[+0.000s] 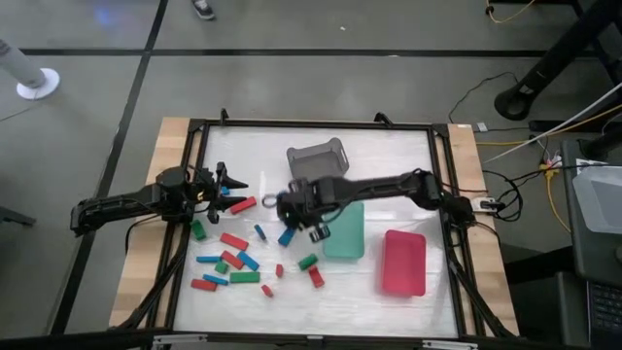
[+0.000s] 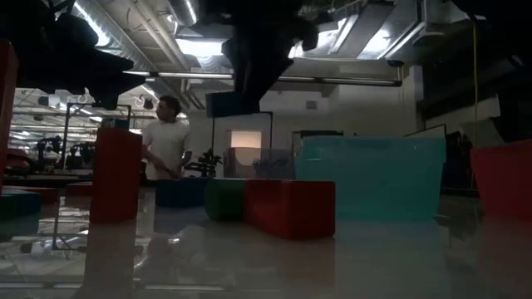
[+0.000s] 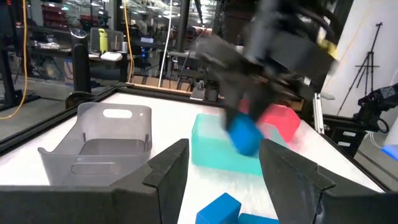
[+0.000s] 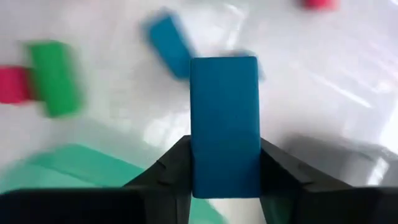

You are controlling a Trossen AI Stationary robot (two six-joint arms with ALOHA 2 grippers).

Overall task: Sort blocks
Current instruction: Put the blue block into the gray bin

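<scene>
Red, blue and green blocks (image 1: 233, 262) lie scattered on the white table's left half. My right gripper (image 1: 294, 222) reaches over from the right and is shut on a blue bar (image 1: 287, 235), just left of the green tray (image 1: 343, 233). The left wrist view shows that bar (image 3: 245, 135) in the air in front of the tray. My left gripper (image 1: 231, 185) hovers open at the table's left, with a blue block (image 3: 217, 208) on the table below its fingers. My right gripper pinches the blue bar between its two fingers (image 4: 171, 168), which sit on the bar's long sides near one end (image 4: 224, 177). The rest of the bar sticks out past the fingertips. The fingers point down from above. The bar is lifted clear of the table.
A grey bin stands at the far middle. A red tray (image 1: 403, 261) lies right of the green one. A black frame (image 1: 442, 175) rims the table. A person (image 2: 166, 137) stands in the room beyond.
</scene>
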